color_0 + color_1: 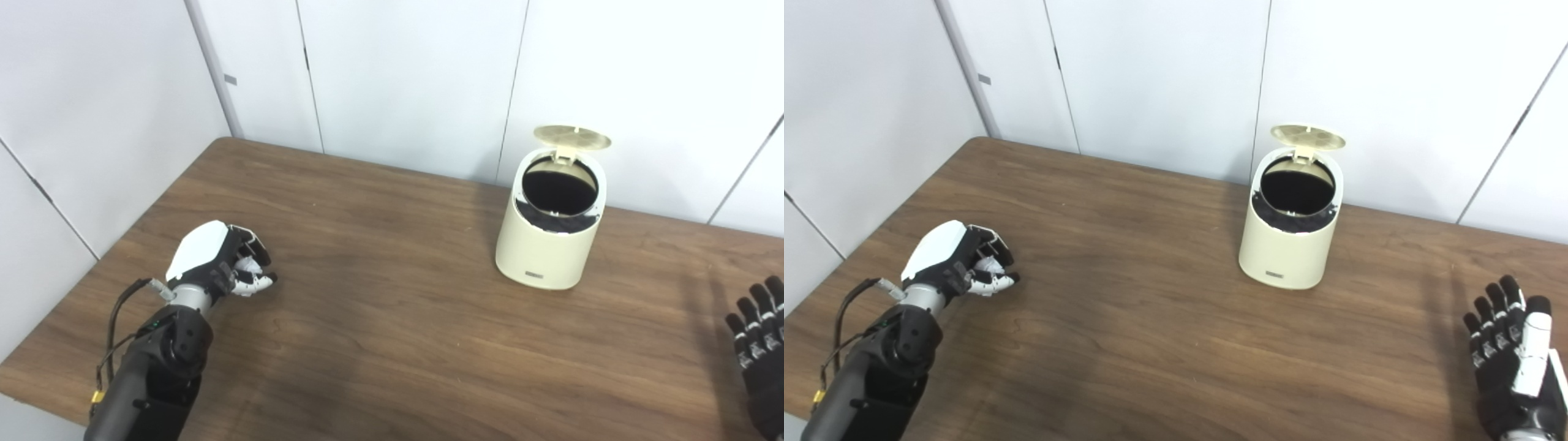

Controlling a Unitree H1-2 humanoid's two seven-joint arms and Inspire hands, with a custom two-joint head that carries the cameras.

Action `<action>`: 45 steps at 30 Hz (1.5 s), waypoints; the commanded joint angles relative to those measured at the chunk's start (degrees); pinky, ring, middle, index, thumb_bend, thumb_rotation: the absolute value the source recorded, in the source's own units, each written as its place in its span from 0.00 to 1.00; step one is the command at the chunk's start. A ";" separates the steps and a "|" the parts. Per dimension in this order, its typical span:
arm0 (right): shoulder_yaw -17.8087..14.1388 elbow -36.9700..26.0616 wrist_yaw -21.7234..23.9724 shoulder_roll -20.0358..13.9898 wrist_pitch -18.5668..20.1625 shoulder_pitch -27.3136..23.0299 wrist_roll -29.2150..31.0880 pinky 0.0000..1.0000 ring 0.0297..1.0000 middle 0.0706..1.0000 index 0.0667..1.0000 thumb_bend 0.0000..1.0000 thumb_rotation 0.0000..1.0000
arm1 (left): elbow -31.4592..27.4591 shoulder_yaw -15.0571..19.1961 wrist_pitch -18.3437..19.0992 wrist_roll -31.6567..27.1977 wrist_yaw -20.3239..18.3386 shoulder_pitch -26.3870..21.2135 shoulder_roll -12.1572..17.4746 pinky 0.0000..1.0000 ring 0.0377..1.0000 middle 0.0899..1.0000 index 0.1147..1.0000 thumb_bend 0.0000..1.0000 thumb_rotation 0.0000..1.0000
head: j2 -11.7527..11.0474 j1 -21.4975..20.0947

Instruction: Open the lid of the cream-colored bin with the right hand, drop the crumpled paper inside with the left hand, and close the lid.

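The cream-colored bin (pixel 548 245) stands at the back right of the wooden table (pixel 380 318), its round lid (pixel 572 137) flipped up at the rear and its dark inside showing. My left hand (pixel 217 258) rests low over the table at the left, far from the bin, with its fingers curled around the white crumpled paper (pixel 250 266), which peeks out between them. My right hand (pixel 1510 352) hovers at the right front edge, fingers spread apart and holding nothing.
White wall panels (pixel 398 73) close off the table's back and left sides. The bin stands close to the back wall. Bare tabletop lies between my left hand and the bin.
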 commanded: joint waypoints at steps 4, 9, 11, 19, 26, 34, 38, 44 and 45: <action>-0.30 -1.43 0.94 -0.30 -2.44 -1.25 1.02 1.00 1.00 1.00 1.00 0.38 1.00 | -1.29 -0.02 0.25 1.26 1.37 -1.38 1.49 0.52 0.45 0.47 0.39 0.50 0.00 | 0.09 0.04; -0.43 -1.08 0.88 -0.05 -2.70 -1.07 1.21 1.00 1.00 1.00 1.00 0.38 1.00 | -2.28 -0.07 -0.06 1.57 1.79 -1.33 1.42 0.53 0.45 0.47 0.39 0.50 0.00 | 0.09 -0.08; -0.49 -0.95 0.64 0.19 -2.71 -1.01 1.20 1.00 1.00 1.00 1.00 0.38 1.00 | -3.10 0.04 0.35 2.17 1.31 -1.47 1.18 0.53 0.45 0.47 0.40 0.50 0.00 | 0.06 -0.37; -0.34 -0.18 0.85 0.41 -3.41 -1.08 1.00 1.00 1.00 0.99 0.99 0.41 1.00 | -3.84 0.53 -0.08 0.23 2.83 -2.33 0.56 0.50 0.44 0.47 0.40 0.50 0.00 | -0.03 -0.63; -0.11 1.00 1.55 0.26 -5.06 -0.99 1.00 1.00 1.00 1.00 0.99 0.41 1.00 | -6.03 -0.68 -2.40 0.86 3.63 -2.90 1.23 0.50 0.43 0.46 0.41 0.50 0.00 | -0.08 -0.81; -0.01 2.53 2.18 0.17 -6.40 -0.90 1.12 1.00 1.00 1.00 1.00 0.42 1.00 | -9.72 -1.39 0.04 1.04 1.72 -5.18 -0.32 0.51 0.43 0.45 0.41 0.50 0.00 | -0.28 -1.03; 0.13 2.99 2.27 0.21 -6.69 -0.84 1.02 1.00 1.00 1.00 1.00 0.43 1.00 | -12.74 -1.92 0.56 4.20 -1.46 -7.31 -2.30 0.48 0.40 0.45 0.43 0.50 0.00 | -0.47 -1.29; 0.43 3.23 1.57 0.51 -7.16 -0.76 0.04 1.00 1.00 1.00 1.00 0.42 1.00 | -15.62 -2.99 0.54 7.41 -5.07 -10.37 -4.89 0.44 0.39 0.44 0.43 0.50 0.00 | -0.74 -1.86; 0.55 3.18 1.47 0.51 -7.22 -0.72 -0.28 1.00 1.00 1.00 1.00 0.41 1.00 | -16.16 -2.81 0.54 8.15 -6.15 -11.05 -5.87 0.44 0.39 0.44 0.43 0.50 0.00 | -0.77 -1.92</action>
